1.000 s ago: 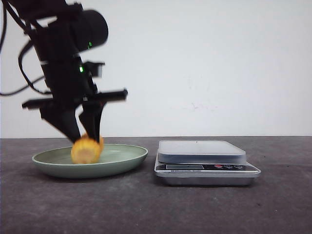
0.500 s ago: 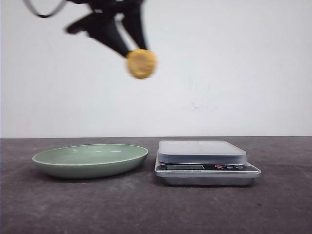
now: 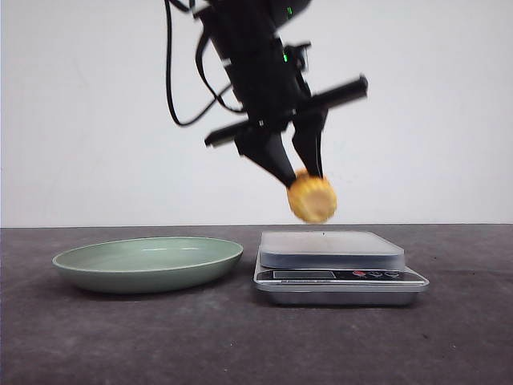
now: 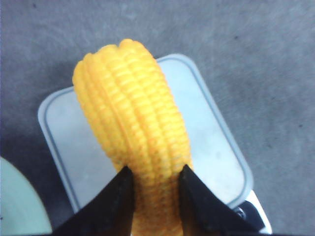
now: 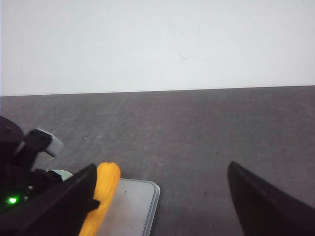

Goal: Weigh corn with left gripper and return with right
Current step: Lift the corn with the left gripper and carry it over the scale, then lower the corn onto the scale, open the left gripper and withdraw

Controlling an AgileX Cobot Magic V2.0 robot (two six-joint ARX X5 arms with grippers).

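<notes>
My left gripper (image 3: 300, 180) is shut on the corn (image 3: 313, 199), a short orange-yellow cob, and holds it just above the grey platform of the kitchen scale (image 3: 333, 249). In the left wrist view the corn (image 4: 135, 128) sits between the two black fingers (image 4: 118, 194) over the scale platform (image 4: 69, 137). The right gripper (image 5: 157, 196) is open and empty; its view shows the corn (image 5: 102, 194) and a corner of the scale (image 5: 135, 206). The right gripper is out of the front view.
A green plate (image 3: 148, 263) lies empty on the dark table left of the scale; its rim shows in the left wrist view (image 4: 19, 206). The scale's display and buttons (image 3: 377, 275) face the front. A white wall stands behind.
My left gripper lifted the corn off the green plate, carried it high and to the right, then came down over the scale. The plate is now empty.
</notes>
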